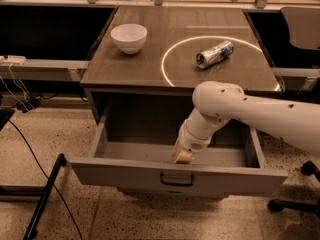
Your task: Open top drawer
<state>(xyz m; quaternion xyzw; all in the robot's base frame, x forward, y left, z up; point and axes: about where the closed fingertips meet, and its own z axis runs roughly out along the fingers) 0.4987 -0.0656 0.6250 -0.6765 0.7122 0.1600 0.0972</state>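
The top drawer [120, 175] is a wide grey drawer with a flat front and a small dark centre pull handle [177, 179]. It stands pulled far out from under the table, and its deep grey box is open to view. My white arm reaches in from the right. My gripper [182, 155] hangs over the drawer box just behind the front panel, a little above and behind the handle. A narrower drawer front below it is mostly hidden.
On the brown tabletop [150, 59] stand a white bowl [129, 37] at the back left and a crushed can [214, 54] lying on its side inside a white circle. A chair base [295, 204] is at the right, a dark stand leg [42, 199] and cables at the left.
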